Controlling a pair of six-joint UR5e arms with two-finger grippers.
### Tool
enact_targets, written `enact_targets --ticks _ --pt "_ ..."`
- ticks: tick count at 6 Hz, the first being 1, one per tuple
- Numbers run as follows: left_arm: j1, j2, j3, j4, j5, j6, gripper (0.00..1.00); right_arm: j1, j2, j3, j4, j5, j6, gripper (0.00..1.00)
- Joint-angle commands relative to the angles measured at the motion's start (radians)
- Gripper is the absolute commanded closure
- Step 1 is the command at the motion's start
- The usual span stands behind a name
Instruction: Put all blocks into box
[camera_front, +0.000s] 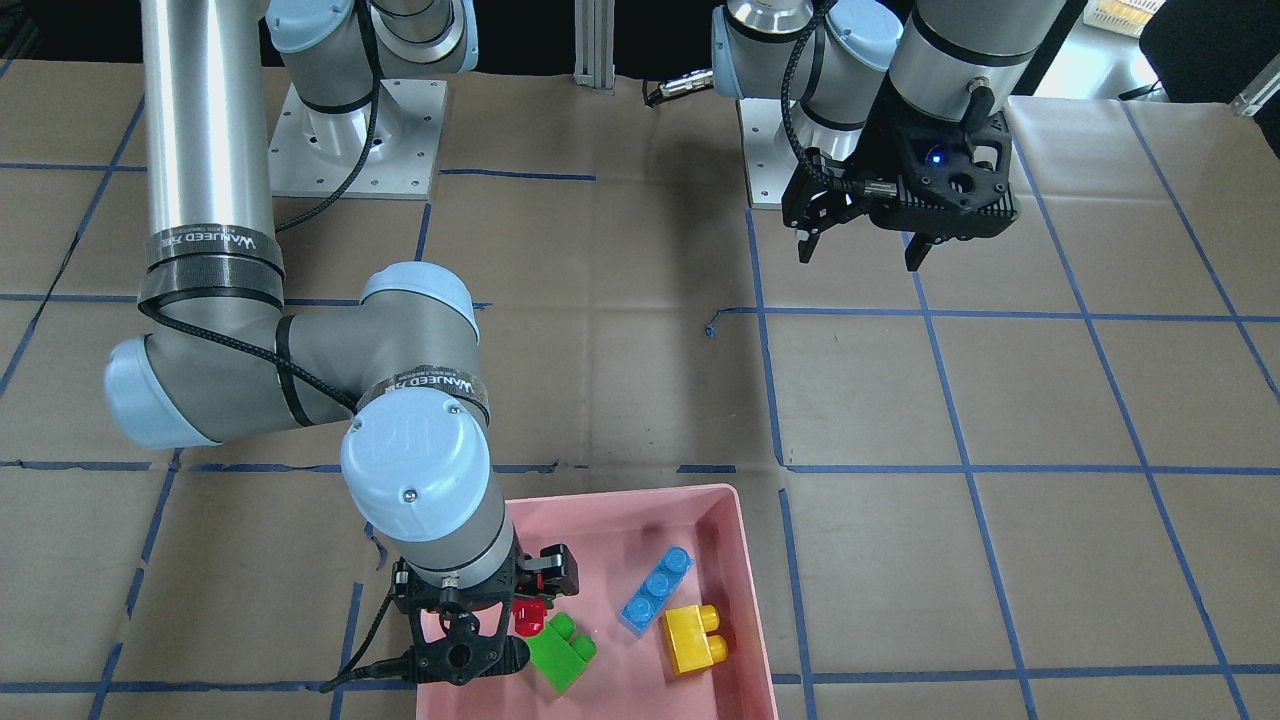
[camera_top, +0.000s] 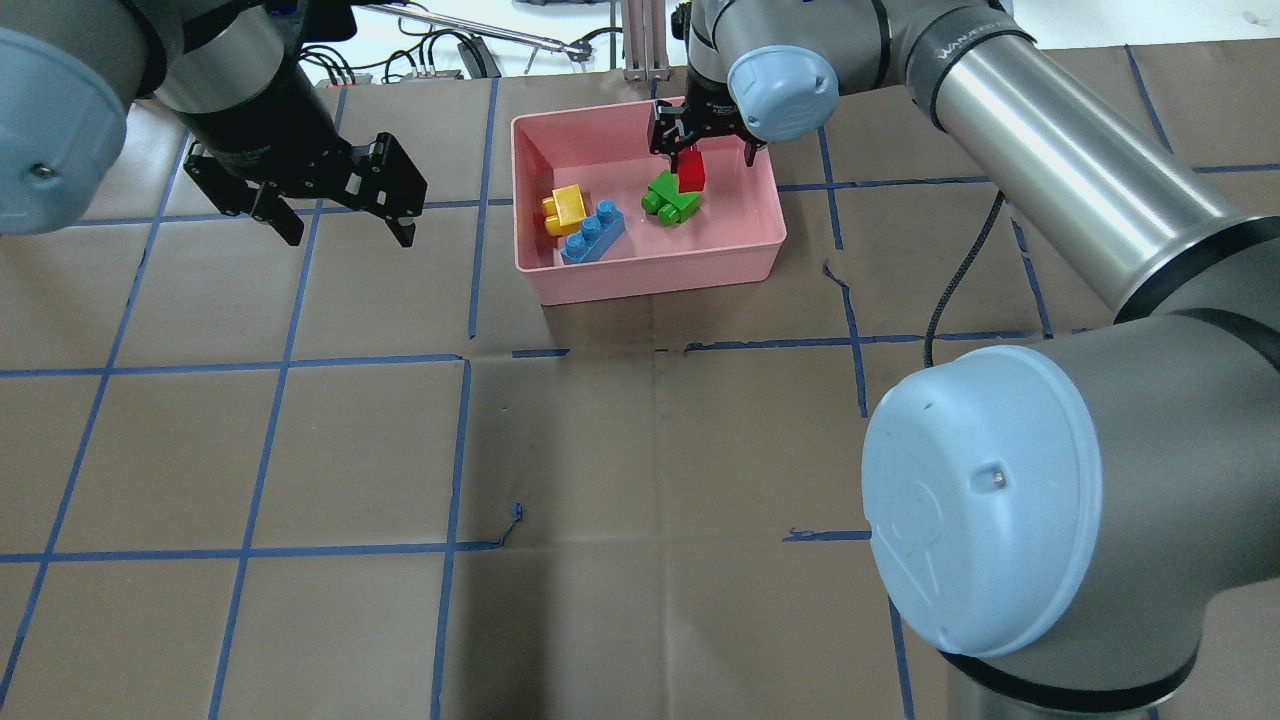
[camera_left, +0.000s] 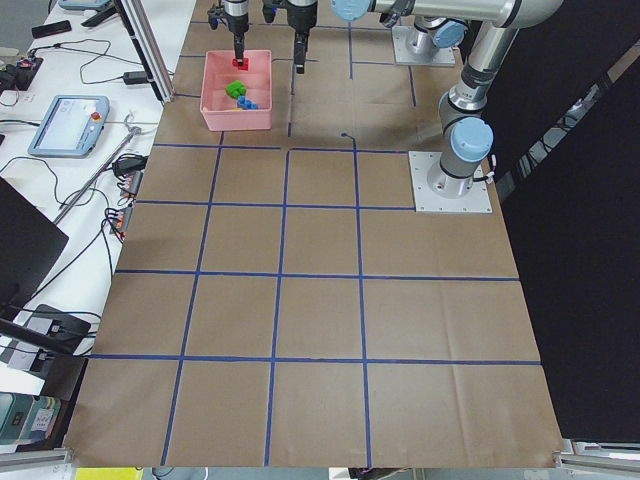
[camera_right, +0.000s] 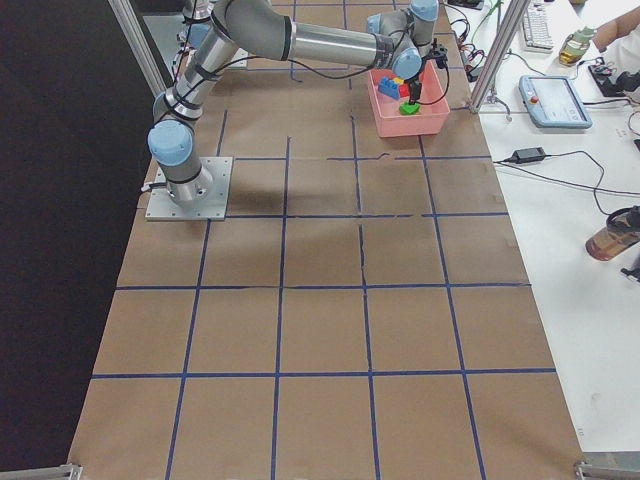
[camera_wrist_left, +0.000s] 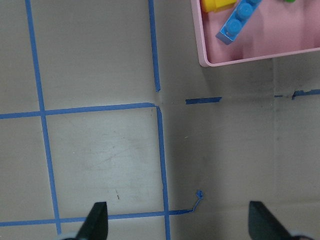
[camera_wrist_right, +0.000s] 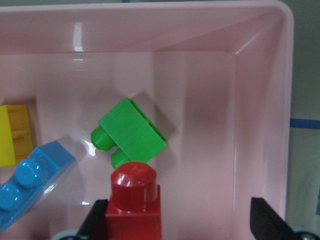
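The red brick (camera_wrist_right: 134, 200) is on its side under the right gripper (camera_top: 711, 158), inside the box (camera_top: 650, 275), just beside the green brick (camera_wrist_right: 132, 132) and on the side away from the yellow brick (camera_top: 563, 209). The jaws stand wide apart. The brick lies against one finger and well clear of the other, so nothing is clamped. We cannot tell whether it rests on the floor of the box, leans on the green brick or hangs in the air.

The blue brick (camera_top: 594, 232) and the yellow one lie touching on the box floor, toward the robot's left. All four bricks are therefore within the walls. The box stands at the table's (camera_top: 640, 450) far edge, about midway along it.

We judge the step in hand to be letting go of the last brick and leaving. To do it well, we lift the right gripper straight up with the jaws held wide, so that the finger beside the red brick does not drag it along or tip it onto the green one. We move sideways only once the fingertips are above the rim, because the far wall is near.

The left gripper (camera_top: 350, 238) hangs spread wide and empty over the robot's left half of the table, well apart from the box. We leave it there.
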Motion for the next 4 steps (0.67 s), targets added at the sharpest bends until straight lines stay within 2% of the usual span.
enact_targets --ticks 1,2,3,4 --pt "0.000 0.001 0.000 0.000 0.005 -0.001 0.01 -0.021 -0.004 0.004 -0.001 -0.035 -0.211 0.01" --pt "0.002 0.001 0.000 0.000 0.005 0.001 0.01 -0.023 -0.007 0.001 -0.001 -0.074 -0.291 0.01" --pt "0.002 0.001 0.000 0.000 0.005 0.001 0.01 -0.038 -0.038 0.004 0.017 -0.076 -0.293 0.01" --pt "0.002 0.001 0.000 0.000 0.005 0.001 0.01 -0.077 -0.087 0.007 0.107 -0.073 -0.290 0.01"
